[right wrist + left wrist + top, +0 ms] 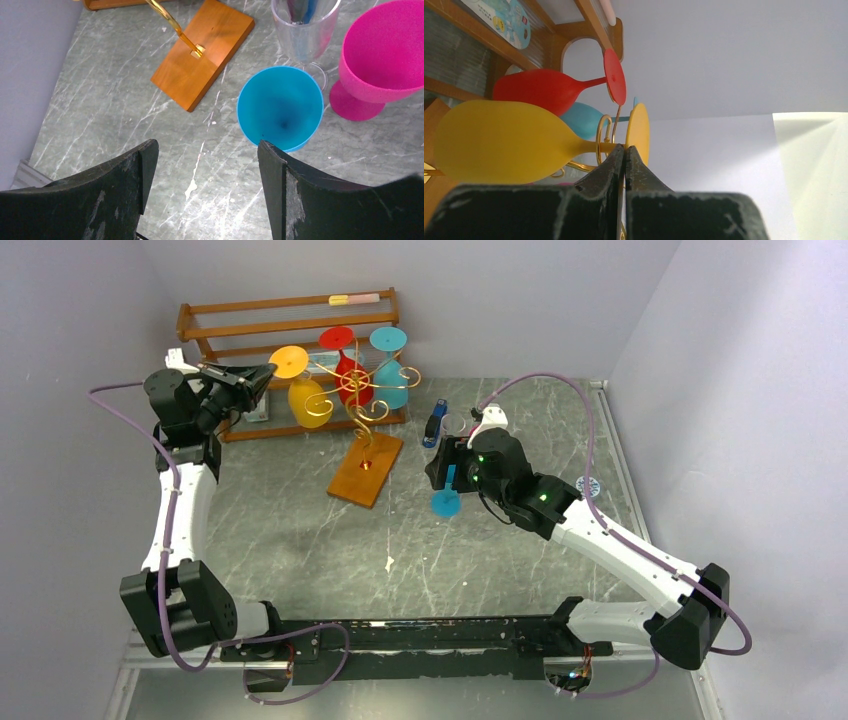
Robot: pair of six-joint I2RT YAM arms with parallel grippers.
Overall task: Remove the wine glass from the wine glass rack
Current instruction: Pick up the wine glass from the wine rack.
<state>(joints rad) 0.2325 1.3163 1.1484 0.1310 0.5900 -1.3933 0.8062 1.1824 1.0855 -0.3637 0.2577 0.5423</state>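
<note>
Your left pincer (625,149), clenched shut, pinches sideways the rim of the foot of the yellow wine glass (499,142) hanging foot-up on the gold wire rack (366,470); your right pincer (205,147) gapes, farther off.

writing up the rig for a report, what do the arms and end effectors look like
The left arm and right arm are white shells with black joint blocks, each trailed by a purple cable. Green lights glow on the right arm's joints. The left end effector and right end effector have black wedge fingers, scuffed grey.
</note>
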